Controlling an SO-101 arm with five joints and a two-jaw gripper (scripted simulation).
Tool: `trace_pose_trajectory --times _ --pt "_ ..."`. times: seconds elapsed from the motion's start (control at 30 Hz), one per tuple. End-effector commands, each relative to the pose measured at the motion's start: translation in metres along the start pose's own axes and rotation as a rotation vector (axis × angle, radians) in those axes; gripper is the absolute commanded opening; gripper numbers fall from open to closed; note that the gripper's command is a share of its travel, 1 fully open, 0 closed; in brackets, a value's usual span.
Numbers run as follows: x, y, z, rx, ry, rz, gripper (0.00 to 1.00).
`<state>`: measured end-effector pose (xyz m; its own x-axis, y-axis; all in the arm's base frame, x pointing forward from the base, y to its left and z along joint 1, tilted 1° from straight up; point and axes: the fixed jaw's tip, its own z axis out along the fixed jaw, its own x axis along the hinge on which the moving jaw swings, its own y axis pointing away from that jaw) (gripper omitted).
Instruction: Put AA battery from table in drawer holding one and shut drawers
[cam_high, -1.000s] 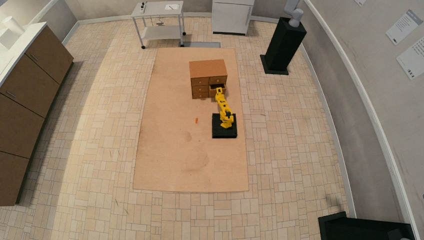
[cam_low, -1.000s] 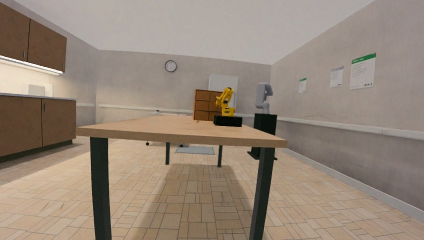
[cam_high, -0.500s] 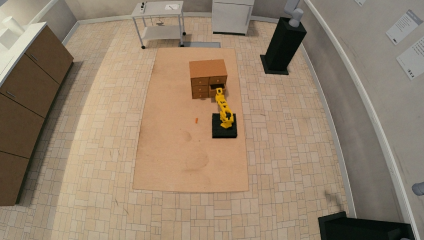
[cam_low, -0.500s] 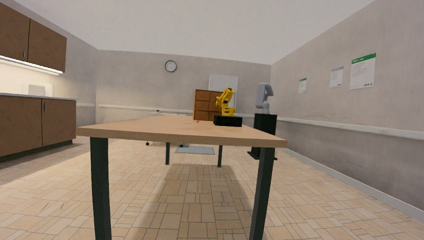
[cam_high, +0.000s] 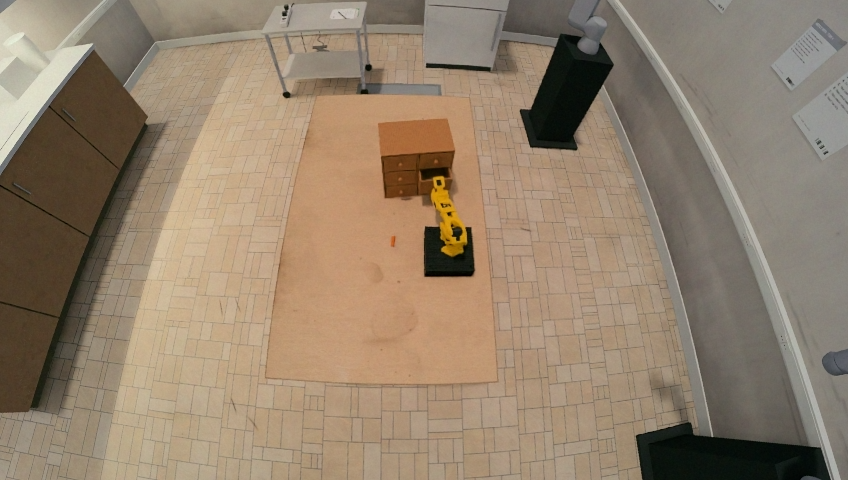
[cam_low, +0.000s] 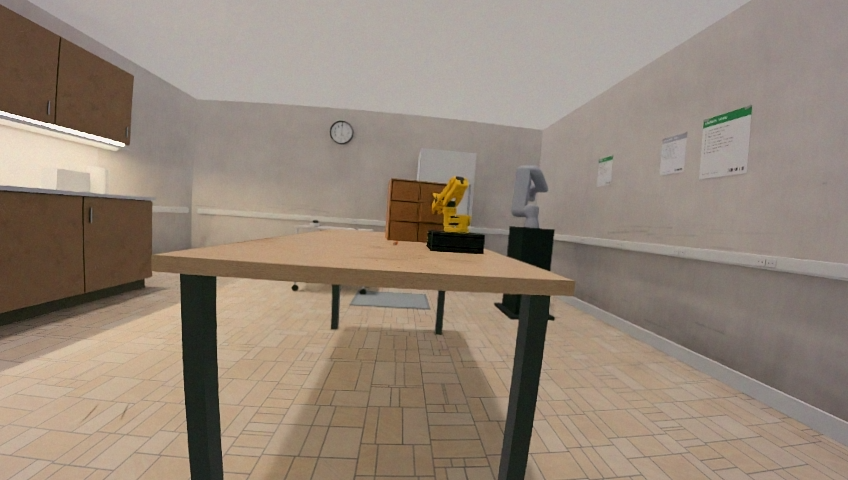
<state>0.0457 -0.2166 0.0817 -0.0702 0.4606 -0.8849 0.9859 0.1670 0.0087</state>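
Observation:
A small orange AA battery (cam_high: 392,240) (cam_low: 395,242) lies on the wooden table (cam_high: 357,309) (cam_low: 333,261), left of the arm's black base (cam_high: 448,264) (cam_low: 455,241). A brown chest of small drawers (cam_high: 415,137) (cam_low: 403,203) stands at the back, two columns of three. The middle right drawer (cam_high: 429,174) is pulled out a little; I cannot see what is inside it. My yellow gripper (cam_high: 439,180) (cam_low: 438,205) reaches to that drawer's front and is shut on its knob, which the fingers hide. The other drawers look closed.
The chest stands right behind the arm. Off the table are a white cart (cam_high: 318,41), a white cabinet (cam_high: 464,32), a grey arm on a black pedestal (cam_high: 565,89) (cam_low: 528,246), and brown cupboards (cam_high: 53,178) at the left.

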Motion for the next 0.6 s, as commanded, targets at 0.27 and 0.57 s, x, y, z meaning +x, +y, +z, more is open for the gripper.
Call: trace_pose_trajectory --times 0.27,0.57 --pt "0.0017 0.0046 -0.0068 -0.020 -0.012 -0.012 0.00" --pt "0.0023 0.0047 -0.0076 -0.020 -0.012 -0.013 0.00"
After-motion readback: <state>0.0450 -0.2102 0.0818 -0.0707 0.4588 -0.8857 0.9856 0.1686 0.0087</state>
